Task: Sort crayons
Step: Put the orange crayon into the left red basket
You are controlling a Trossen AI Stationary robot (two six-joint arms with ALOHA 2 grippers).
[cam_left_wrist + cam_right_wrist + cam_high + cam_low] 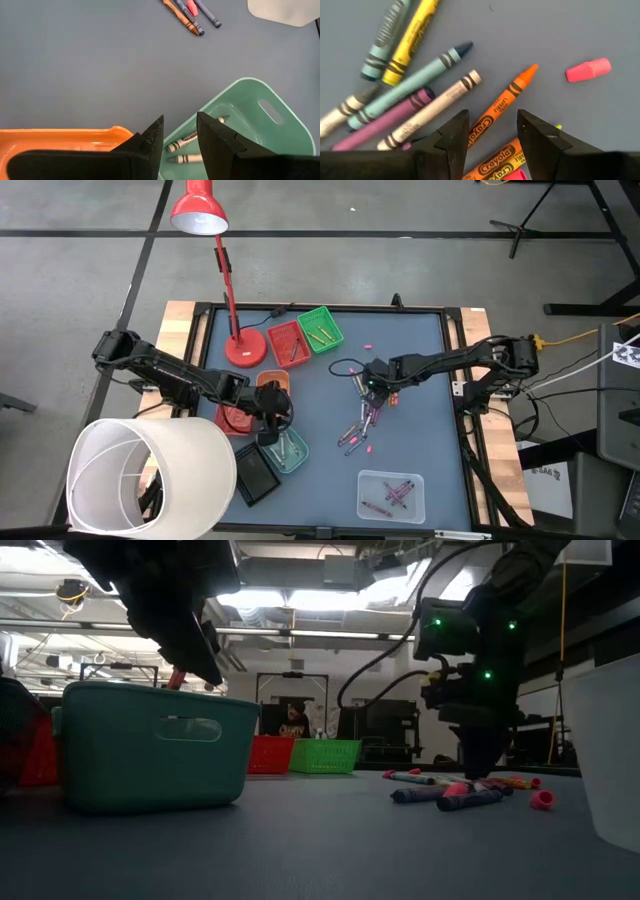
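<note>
I am mid-sort on the blue surface [420, 380], with most loose crayons [360, 425] heaped near its middle and a few already lying in the teal tray [287, 450] and the clear tray [392, 495]. My judgement: this is the picking step, and next I must lower squarely over one stick and close. My right gripper [492, 127] hangs over the heap, partly open and empty, straddling an orange crayon [506, 102] without touching it. My left gripper [179, 132] waits above the teal tray's rim, parted, holding nothing.
</note>
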